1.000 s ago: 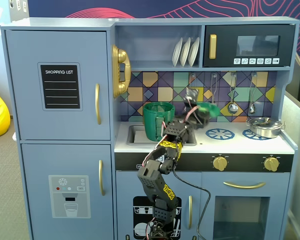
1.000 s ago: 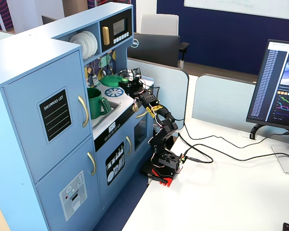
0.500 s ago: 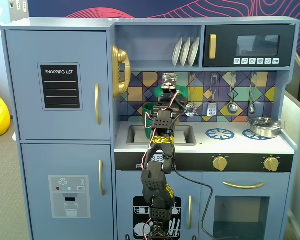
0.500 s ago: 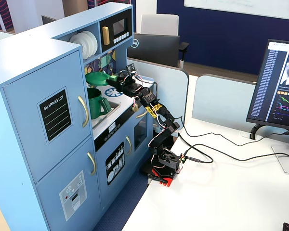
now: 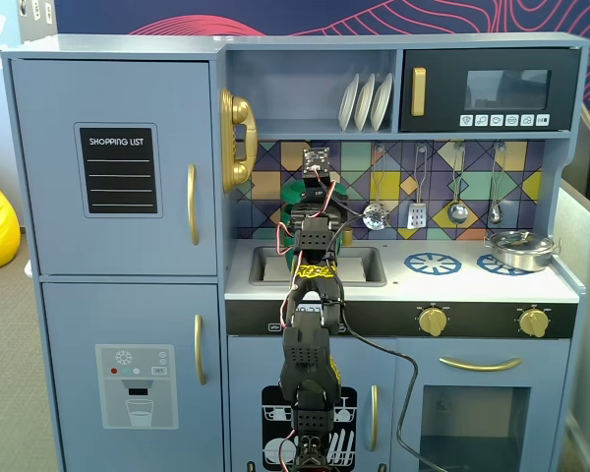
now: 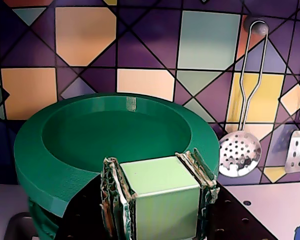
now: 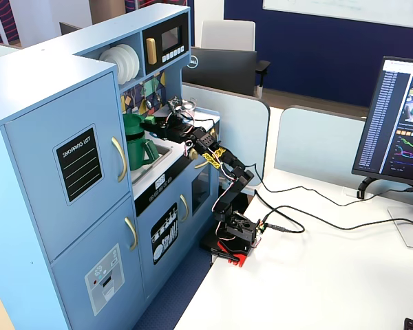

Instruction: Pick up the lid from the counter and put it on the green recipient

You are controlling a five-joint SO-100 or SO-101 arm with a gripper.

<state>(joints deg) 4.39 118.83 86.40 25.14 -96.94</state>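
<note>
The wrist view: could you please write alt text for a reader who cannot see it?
The gripper grips the pale green square knob of the lid, a dark green disc held in front of a coloured tile wall. A slotted spoon hangs at the right.

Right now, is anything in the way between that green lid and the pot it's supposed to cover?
Nothing visible. The jaws grip the lid by its square knob, just above the green pot.

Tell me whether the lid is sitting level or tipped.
Tipped. In the wrist view the lid slants, near edge lower, with the gripper shut on its square knob; seating on the green recipient cannot be told.
</note>
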